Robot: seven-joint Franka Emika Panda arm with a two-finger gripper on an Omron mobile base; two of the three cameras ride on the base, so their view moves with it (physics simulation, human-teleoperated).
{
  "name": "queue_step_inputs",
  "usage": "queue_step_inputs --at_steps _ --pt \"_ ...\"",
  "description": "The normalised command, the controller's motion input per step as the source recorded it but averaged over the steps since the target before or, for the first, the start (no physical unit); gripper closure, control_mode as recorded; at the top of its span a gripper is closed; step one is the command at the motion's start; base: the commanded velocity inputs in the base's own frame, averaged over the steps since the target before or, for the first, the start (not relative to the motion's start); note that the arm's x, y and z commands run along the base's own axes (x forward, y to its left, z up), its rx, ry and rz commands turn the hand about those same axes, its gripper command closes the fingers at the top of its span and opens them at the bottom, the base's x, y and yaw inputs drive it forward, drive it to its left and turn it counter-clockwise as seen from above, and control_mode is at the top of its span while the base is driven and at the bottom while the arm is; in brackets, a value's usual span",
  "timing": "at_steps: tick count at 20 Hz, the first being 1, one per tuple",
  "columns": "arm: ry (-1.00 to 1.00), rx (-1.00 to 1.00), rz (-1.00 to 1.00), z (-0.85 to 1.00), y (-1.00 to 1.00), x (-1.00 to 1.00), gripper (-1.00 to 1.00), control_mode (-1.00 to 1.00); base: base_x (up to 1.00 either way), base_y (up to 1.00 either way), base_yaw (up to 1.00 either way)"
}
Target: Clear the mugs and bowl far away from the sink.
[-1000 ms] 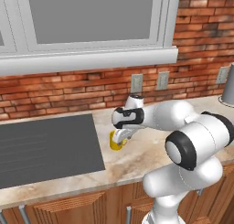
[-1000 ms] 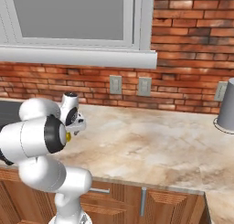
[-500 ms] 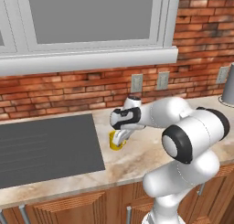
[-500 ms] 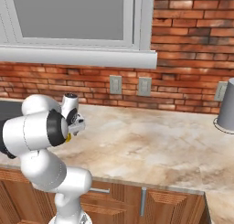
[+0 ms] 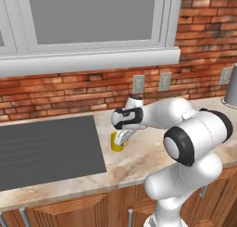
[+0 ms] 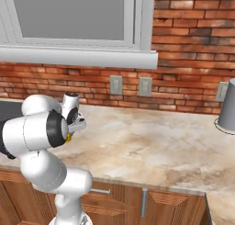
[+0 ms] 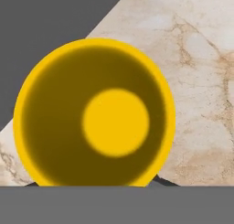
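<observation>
My bench (image 5: 152, 152) of pale marble stretches along the brick wall (image 5: 69, 89) under the window (image 5: 92, 17), and its dark charcoal surround (image 5: 46, 152) lies flat at my left. Far off on the right end of the bench stands a grey metal canister (image 6: 228, 105), well apart from everything I am working on. Two pale outlets (image 5: 139, 84) sit in the brick just behind my arm.

My arm reaches out low over the bench, and my claw (image 5: 121, 139) points straight down onto the yellow mug (image 5: 117, 142). The mug stands upright on the marble, just beside the right edge of the charcoal surround. Looking down along my hand, I see straight into the mug (image 7: 95, 113): round rim, dark inside, bright bottom. My dark fingertips (image 7: 157, 181) barely peek out beside its rim. I cannot tell whether my claw has closed on the mug or merely stands around it.
</observation>
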Motion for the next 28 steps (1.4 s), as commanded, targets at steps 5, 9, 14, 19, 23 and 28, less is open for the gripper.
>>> queue_step_inputs --at_steps 5,9,14,19,23,28 --pt "-0.07 0.00 0.00 0.09 0.00 -0.31 1.00 -1.00 0.00 0.00 0.00" --pt "-0.23 0.00 0.00 0.57 0.00 -0.50 1.00 -1.00 0.00 0.00 0.00" --pt "-0.25 0.00 0.00 0.85 0.00 -0.44 1.00 -1.00 0.00 0.00 0.00" --pt "-0.33 0.00 0.00 0.89 0.00 -0.58 1.00 -1.00 0.00 0.00 0.00" --pt "-0.10 0.00 -0.01 0.19 0.00 -0.16 1.00 1.00 -0.61 0.00 -0.03" --pt "0.00 0.00 0.00 0.00 0.00 0.00 1.00 1.00 -0.52 -0.03 0.64"
